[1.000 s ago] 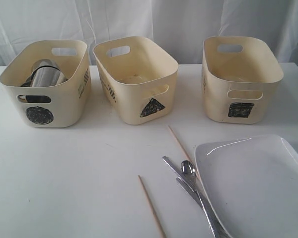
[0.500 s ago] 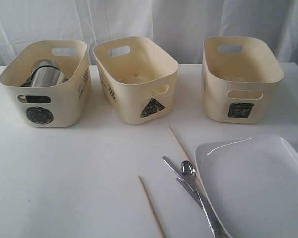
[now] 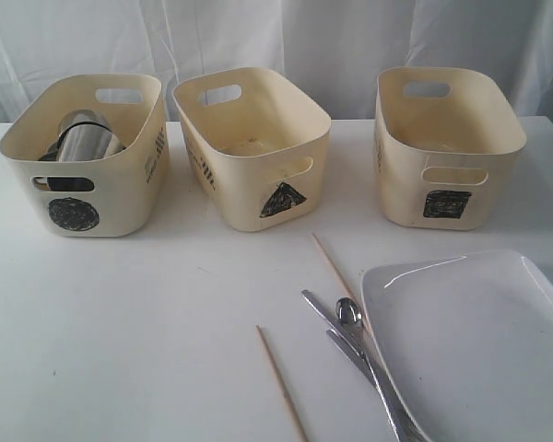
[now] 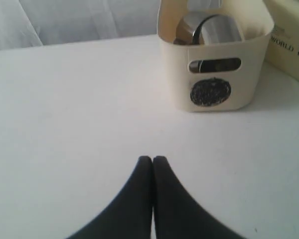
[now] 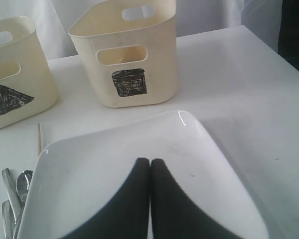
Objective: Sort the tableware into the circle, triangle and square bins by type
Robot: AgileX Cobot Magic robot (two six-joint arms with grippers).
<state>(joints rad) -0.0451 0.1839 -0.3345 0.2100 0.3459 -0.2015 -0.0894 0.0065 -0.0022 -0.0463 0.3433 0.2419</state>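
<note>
Three cream bins stand in a row at the back: the circle bin [image 3: 83, 157] on the left with a steel mug [image 3: 85, 134] lying inside, the triangle bin [image 3: 253, 147] in the middle, the square bin [image 3: 447, 147] on the right. A large white plate [image 3: 479, 341] lies at the front right. Beside it lie a spoon [image 3: 349, 314], forks [image 3: 350, 345] and two chopsticks [image 3: 281, 382] [image 3: 336, 272]. My left gripper [image 4: 152, 159] is shut and empty over bare table, short of the circle bin [image 4: 214, 55]. My right gripper [image 5: 150, 161] is shut and empty above the plate [image 5: 89, 169]. Neither gripper shows in the exterior view.
A white curtain hangs behind the white table [image 3: 120, 331]. The table's right edge [image 5: 269, 50] runs close past the square bin [image 5: 129, 55]. The triangle bin [image 5: 15, 74] and the cutlery [image 5: 12, 191] show at the side of the right wrist view.
</note>
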